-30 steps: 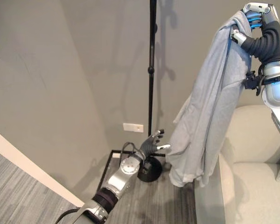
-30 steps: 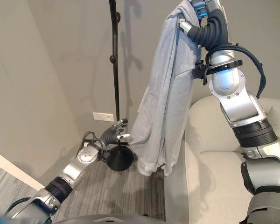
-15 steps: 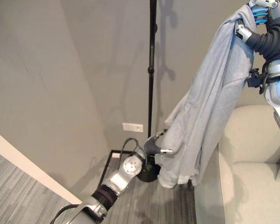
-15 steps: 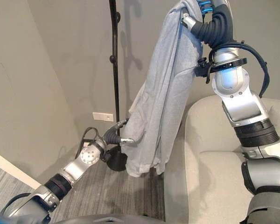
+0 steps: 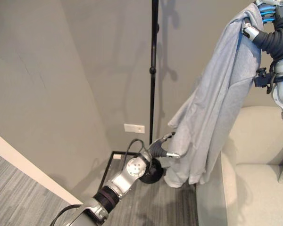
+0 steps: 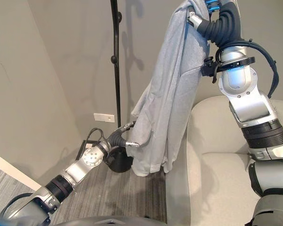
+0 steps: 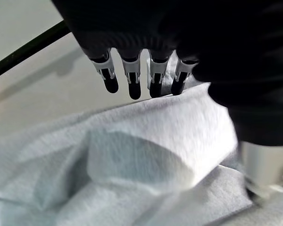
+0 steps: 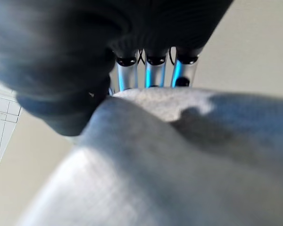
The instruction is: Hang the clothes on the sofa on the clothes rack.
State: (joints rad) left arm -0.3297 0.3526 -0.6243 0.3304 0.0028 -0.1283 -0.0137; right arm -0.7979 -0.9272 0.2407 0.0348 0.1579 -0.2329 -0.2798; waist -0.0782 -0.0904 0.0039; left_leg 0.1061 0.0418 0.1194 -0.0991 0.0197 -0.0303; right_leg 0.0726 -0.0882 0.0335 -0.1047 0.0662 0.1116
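A light grey garment (image 5: 217, 108) hangs full length from my right hand (image 5: 269, 5), raised high at the upper right above the sofa. That hand's fingers (image 8: 155, 75) are curled over the cloth's top edge (image 8: 179, 165). My left hand (image 5: 159, 148) is low, beside the garment's lower left edge, close to the foot of the rack. Its fingers (image 7: 132, 80) are nearly straight, and a fold of the cloth (image 7: 146, 150) lies between them and the thumb. The clothes rack is a thin black pole (image 5: 153, 70) on a round black base (image 5: 148, 175), just left of the garment.
A pale sofa (image 5: 259, 188) fills the lower right, its arm right under the hanging cloth. Grey walls meet in a corner behind the rack, with a white wall socket (image 5: 134, 128). A black rectangular frame (image 5: 111, 162) lies on the grey floor.
My left hand has moved slightly right at the garment's lower edge. The garment's lower part swung left toward it, then settled. My right hand has moved slightly up and right.
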